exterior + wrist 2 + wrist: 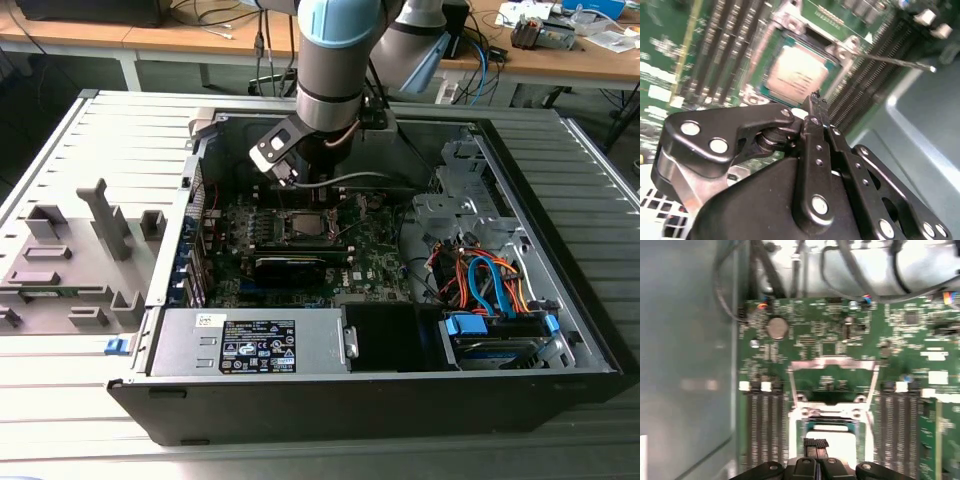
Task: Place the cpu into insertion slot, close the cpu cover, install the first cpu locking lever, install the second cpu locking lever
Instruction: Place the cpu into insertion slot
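Observation:
The cpu (797, 72) lies flat in the insertion slot (763, 60), its dull silver top facing up; it also shows in the first wrist view (832, 440) and on the green motherboard in the exterior view (303, 223). My gripper (815, 100) hangs just above the cpu's edge, its black fingers pressed together with nothing between them; the tips (815, 444) sit over the chip. The cpu cover (832, 375) is swung open, lying back beyond the socket from its hinge. A thin metal locking lever (895, 61) sticks out free beside the socket.
The open computer case (560, 250) surrounds the board. Memory slots (762, 425) flank the socket. A black expansion card (290, 265), a power supply (250, 345) and a drive bay with orange and blue cables (490, 290) are nearby. A grey fixture (70, 260) stands outside the case.

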Robot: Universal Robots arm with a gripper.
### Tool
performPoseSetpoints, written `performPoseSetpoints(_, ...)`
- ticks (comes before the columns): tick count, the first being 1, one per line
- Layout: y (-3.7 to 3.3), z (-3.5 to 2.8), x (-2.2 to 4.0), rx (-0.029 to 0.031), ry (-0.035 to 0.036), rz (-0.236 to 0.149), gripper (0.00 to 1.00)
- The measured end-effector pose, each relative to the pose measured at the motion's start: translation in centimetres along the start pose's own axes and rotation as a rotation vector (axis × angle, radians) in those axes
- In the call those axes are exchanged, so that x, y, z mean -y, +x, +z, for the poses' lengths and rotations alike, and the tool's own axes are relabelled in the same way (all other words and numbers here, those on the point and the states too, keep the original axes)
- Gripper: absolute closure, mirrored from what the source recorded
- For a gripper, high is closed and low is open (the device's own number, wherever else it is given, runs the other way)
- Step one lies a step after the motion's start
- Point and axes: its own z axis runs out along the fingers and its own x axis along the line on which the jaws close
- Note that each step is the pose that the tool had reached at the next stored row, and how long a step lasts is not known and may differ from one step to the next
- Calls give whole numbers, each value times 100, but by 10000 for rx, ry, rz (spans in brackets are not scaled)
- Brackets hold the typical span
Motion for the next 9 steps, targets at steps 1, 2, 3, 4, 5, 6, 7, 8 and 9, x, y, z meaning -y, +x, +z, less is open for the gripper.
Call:
performPoseSetpoints(1,0,-13,0,39,2,-2,89)
performPoseSetpoints(2,0,-21,0,37,1,-1,89)
performPoseSetpoints(3,0,-30,0,37,1,-1,89)
performPoseSetpoints(4,1,-50,1,37,0,1,89)
performPoseSetpoints(5,1,-68,1,36,0,2,89)
performPoseSetpoints(6,1,-76,1,37,1,0,89)
performPoseSetpoints(7,1,-81,1,37,1,0,89)
performPoseSetpoints(8,1,-87,1,37,0,0,89)
performPoseSetpoints(9,1,-91,1,36,0,0,89)
